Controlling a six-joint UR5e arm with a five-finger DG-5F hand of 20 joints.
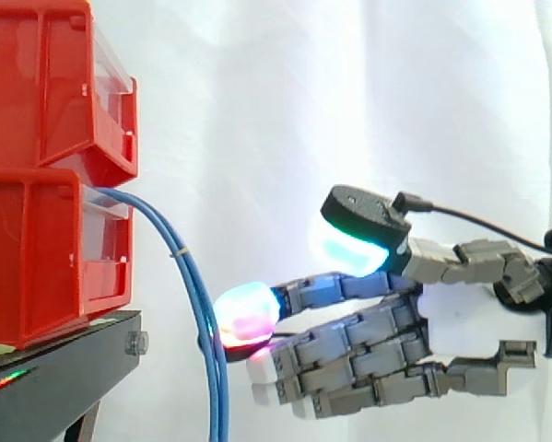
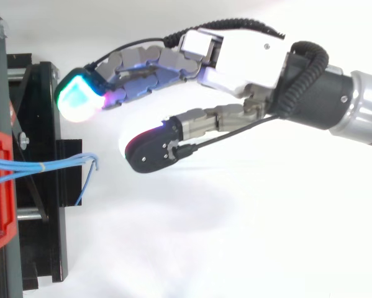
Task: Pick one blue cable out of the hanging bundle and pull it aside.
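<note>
Blue cable bundle hangs from lower red bin, nearest lens. Hand at right: fingers straight, thumb spread wide, nothing held; fingertips just beside bundle. Top view: fingertips sit far of bundle. Advise shift nearer, isolate one strand, then pinch.

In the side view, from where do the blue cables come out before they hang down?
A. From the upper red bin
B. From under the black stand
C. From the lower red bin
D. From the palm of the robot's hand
C: in the side view the blue cables leave the front of the lower red bin near its top edge, then curve down in front of the black stand.
</note>
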